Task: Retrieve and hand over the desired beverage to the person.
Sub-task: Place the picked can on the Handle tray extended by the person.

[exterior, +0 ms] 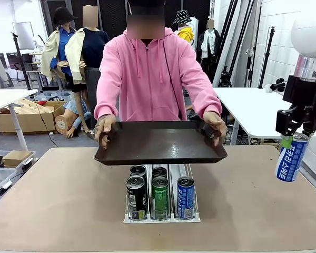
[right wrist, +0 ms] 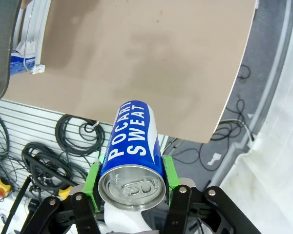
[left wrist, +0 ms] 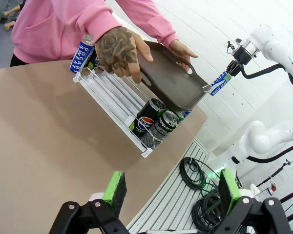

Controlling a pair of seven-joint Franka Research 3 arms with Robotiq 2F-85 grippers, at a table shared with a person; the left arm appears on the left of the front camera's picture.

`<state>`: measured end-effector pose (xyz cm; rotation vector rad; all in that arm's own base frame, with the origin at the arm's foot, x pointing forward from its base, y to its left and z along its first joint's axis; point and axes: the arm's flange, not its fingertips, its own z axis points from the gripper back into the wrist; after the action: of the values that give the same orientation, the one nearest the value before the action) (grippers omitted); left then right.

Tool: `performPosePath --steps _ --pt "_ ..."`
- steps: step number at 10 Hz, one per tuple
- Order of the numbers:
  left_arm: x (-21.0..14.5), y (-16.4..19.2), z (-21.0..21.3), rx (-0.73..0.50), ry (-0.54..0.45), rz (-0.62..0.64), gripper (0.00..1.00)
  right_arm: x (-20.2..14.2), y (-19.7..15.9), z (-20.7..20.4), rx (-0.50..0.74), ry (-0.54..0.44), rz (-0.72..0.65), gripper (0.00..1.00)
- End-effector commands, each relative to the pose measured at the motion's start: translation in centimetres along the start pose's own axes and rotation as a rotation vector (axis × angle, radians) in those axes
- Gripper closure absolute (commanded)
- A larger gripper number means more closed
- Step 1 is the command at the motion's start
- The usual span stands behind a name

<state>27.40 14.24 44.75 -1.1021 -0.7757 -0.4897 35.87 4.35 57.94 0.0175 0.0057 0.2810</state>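
The person's (exterior: 147, 68) dark tray (exterior: 158, 142) hovers over the can rack (exterior: 163, 217) on the brown tabletop (exterior: 68, 200); right tool (right wrist: 131, 175) clamps a blue can (right wrist: 132, 136), left tool (left wrist: 171, 187) gapes.

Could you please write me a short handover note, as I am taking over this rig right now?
Left gripper: open, empty, hovering near the table edge.
Right gripper: shut on the Pocari Sweat can, held in the air by the table's right edge.
Person: holds a dark tray in both hands above the can rack, which has other cans in it.
Done: can gripped and lifted.
Left: probably carry it to the tray, set it down, release.
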Motion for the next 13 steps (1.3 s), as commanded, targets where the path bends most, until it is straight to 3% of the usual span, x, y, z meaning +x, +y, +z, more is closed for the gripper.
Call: performPosePath --steps 1,5,9,13 --pt "0.0 -0.2 0.2 -0.010 -0.013 -0.005 0.00 0.1 0.8 1.2 -0.019 0.018 0.001 1.00" --pt "0.0 -0.2 0.2 -0.010 -0.013 -0.005 0.00 2.2 3.1 5.7 -0.060 0.036 0.032 1.00" --pt "0.0 -0.2 0.2 -0.010 -0.013 -0.005 0.00 6.5 5.6 9.2 -0.056 0.034 0.112 1.00" --pt "0.0 -0.2 0.2 -0.010 -0.013 -0.005 0.00 9.1 11.5 11.2 -0.106 0.017 0.213 1.00"
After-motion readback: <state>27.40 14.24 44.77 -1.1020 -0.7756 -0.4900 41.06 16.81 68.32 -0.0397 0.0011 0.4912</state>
